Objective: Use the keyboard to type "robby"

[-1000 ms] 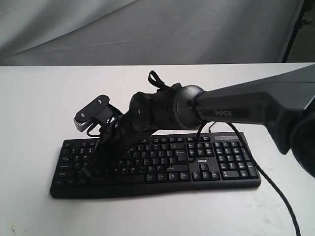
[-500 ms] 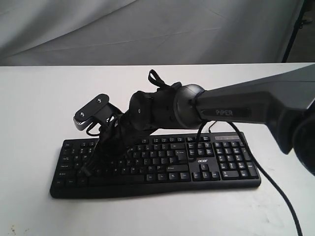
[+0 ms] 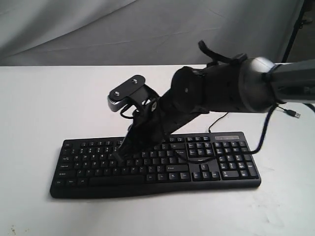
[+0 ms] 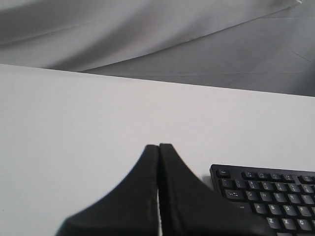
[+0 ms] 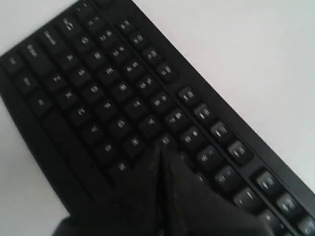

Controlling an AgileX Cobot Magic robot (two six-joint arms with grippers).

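The wide black keyboard (image 3: 157, 167) with white legends lies across the white table (image 3: 39, 108). My right gripper (image 3: 119, 157) reaches in from the right, shut with nothing in it, its tip over the letter keys left of the keyboard's middle. In the right wrist view the shut tip (image 5: 161, 148) is lifted a little above the keys (image 5: 123, 98), pressing none. My left gripper (image 4: 158, 146) is shut and empty over bare table, with the keyboard's corner (image 4: 266, 196) beside it. It does not show in the exterior view.
The thin black USB cable (image 3: 263, 129) loops from the keyboard's back right, its plug (image 3: 294, 114) lying loose on the table. A grey cloth backdrop (image 3: 147, 29) hangs behind the table's far edge. A dark stand leg (image 3: 295, 29) stands at the back right.
My right arm has swung to the right and lifted. Its shut tip moved from the left letter keys toward the middle of the keyboard. The cable's plug end has come into view.
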